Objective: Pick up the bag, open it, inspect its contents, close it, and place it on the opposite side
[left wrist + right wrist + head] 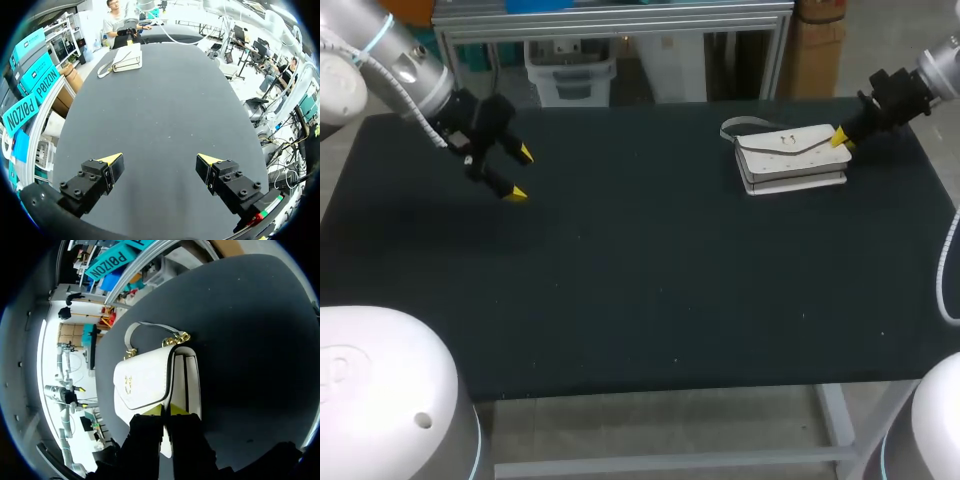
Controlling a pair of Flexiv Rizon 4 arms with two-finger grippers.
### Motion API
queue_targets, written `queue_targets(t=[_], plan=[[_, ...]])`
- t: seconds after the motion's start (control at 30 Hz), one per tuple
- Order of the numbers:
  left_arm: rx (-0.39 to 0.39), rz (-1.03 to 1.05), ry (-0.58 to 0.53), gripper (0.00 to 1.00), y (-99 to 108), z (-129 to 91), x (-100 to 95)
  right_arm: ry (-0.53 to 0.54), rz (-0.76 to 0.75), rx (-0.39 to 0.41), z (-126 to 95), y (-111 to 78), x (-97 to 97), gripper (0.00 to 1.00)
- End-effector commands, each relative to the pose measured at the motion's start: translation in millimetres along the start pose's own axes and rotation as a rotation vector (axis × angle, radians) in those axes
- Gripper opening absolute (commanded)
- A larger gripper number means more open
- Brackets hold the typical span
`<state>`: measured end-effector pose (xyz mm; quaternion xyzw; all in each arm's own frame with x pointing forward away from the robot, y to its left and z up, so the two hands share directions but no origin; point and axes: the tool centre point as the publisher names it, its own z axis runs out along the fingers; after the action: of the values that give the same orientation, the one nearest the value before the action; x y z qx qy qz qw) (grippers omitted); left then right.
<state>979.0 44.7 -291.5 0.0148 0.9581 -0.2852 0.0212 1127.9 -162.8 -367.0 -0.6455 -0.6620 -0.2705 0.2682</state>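
A white bag (790,155) with a gold clasp lies flat, flap closed, at the back right of the black table (640,290). Its grey strap (740,125) curls out at its left end. My right gripper (840,138) is at the bag's right end. In the right wrist view the bag (145,380) lies just ahead of my right gripper (165,411), whose yellow tips are pinched together on the flap's edge. My left gripper (520,172) hovers wide open over the table's back left with nothing in it. From the left wrist, the bag (127,57) lies far ahead of the open left gripper (160,162).
The bag's strap (150,327) with gold chain links lies on the cloth past the bag. Bare black tabletop (165,110) stretches between the two grippers. The table's back edge runs close behind the bag.
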Motion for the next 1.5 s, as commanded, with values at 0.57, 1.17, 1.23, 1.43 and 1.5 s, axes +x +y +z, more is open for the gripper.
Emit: queue_targets(t=[0.57,1.17,1.23,1.43,1.5], plan=[[0.001,0.001,-0.001,1.0,0,1,-0.2,0.068,-0.041,-0.04,51,-70.5,55.1,0.0],[0.001,0.001,-0.001,1.0,0,1,-0.2,0.089,-0.02,-0.056,107,-122.7,97.2,0.0],[0.001,0.001,-0.001,1.0,0,1,-0.2,0.088,-0.016,-0.065,115,-129.2,102.3,0.0],[0.001,0.001,-0.001,1.0,0,1,-0.2,0.092,-0.011,-0.075,131,-143.5,116.0,0.0],[0.001,0.001,-0.001,1.0,0,1,-0.2,0.084,-0.014,-0.081,135,-147.2,121.8,0.0]])
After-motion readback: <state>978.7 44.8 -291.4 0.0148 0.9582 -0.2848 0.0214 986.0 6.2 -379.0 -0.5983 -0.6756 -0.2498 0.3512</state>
